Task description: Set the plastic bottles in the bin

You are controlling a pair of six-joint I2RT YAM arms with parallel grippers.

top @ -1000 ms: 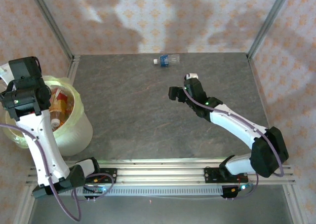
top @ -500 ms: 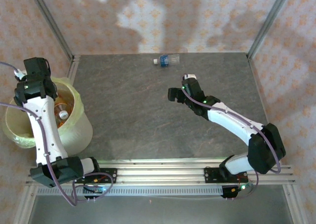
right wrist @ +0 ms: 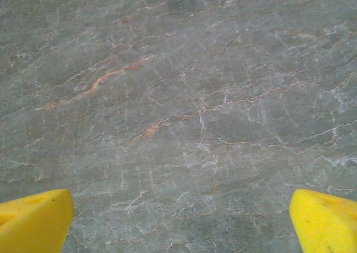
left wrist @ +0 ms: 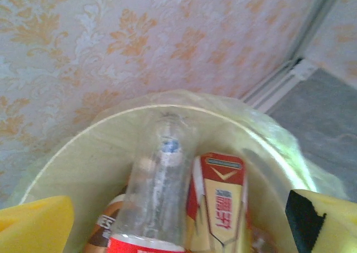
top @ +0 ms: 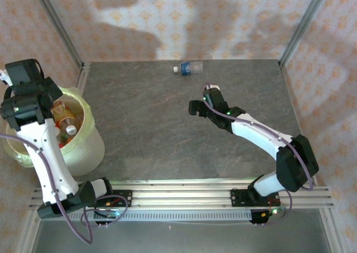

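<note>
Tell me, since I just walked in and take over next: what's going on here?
Two robot arms are clearing plastic bottles into a bin. The left gripper hangs over the bin with its jaws open, and several bottles lie inside. The right gripper is over the table, jaws open and empty. One blue-labelled bottle lies on its side near the table's far edge.
</note>
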